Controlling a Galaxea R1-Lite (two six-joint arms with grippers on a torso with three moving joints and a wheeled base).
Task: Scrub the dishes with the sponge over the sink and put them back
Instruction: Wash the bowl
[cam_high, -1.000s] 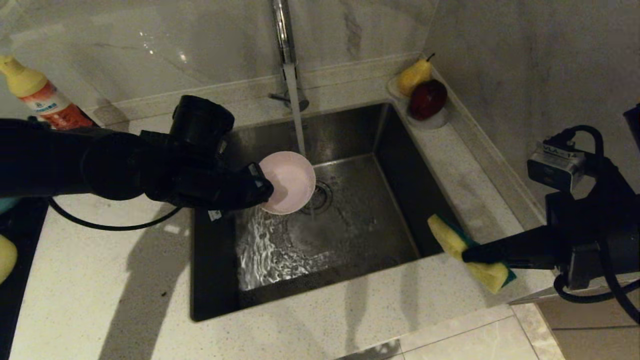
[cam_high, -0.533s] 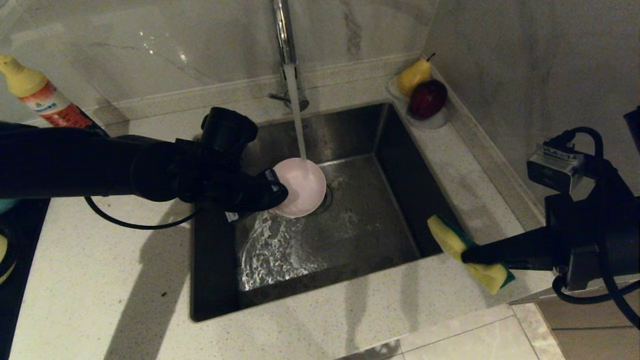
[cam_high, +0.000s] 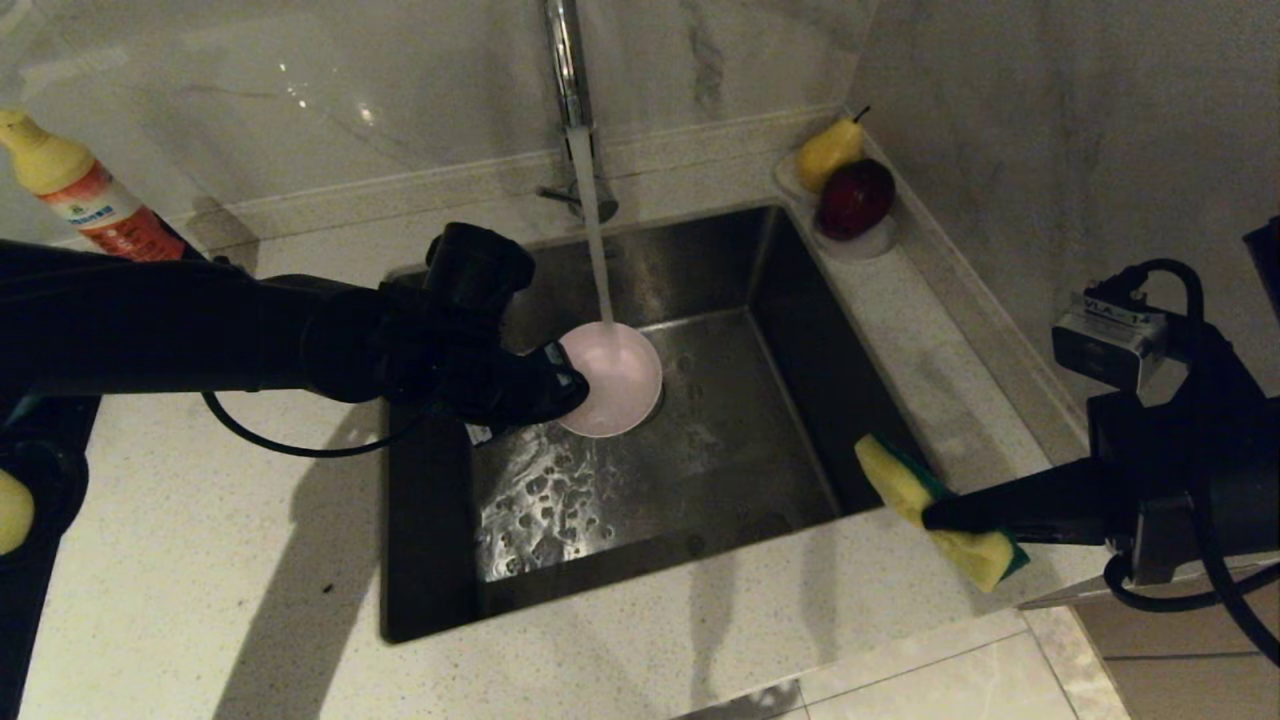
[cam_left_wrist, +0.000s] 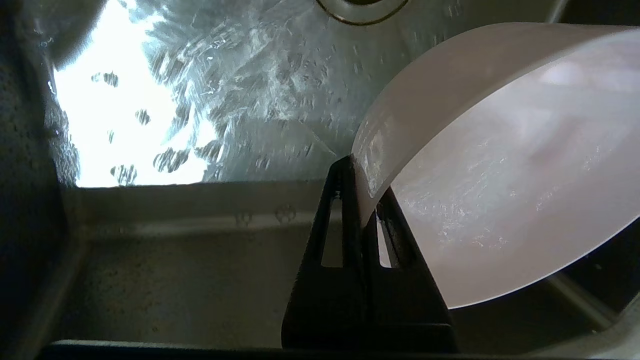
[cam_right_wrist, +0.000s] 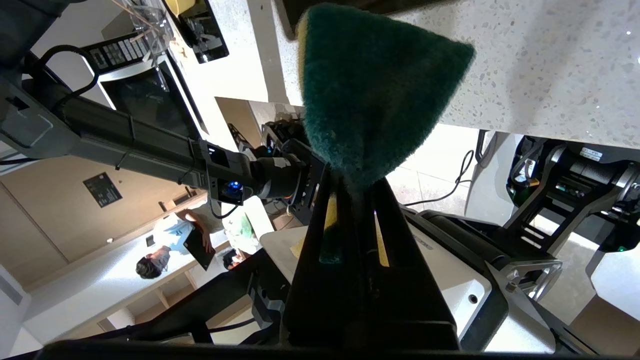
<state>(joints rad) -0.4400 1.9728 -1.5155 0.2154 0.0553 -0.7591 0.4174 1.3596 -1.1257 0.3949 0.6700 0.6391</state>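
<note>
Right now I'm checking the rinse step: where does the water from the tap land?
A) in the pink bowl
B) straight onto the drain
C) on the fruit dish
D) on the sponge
A: the stream from the tap falls into the pink bowl, which the left gripper holds by its rim over the sink.

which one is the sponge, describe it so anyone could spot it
Start at the steel sink and go to its front right corner. There the right gripper pinches the sponge over the counter edge: soft yellow foam with one dark green face, unlike the round pink bowl.
</note>
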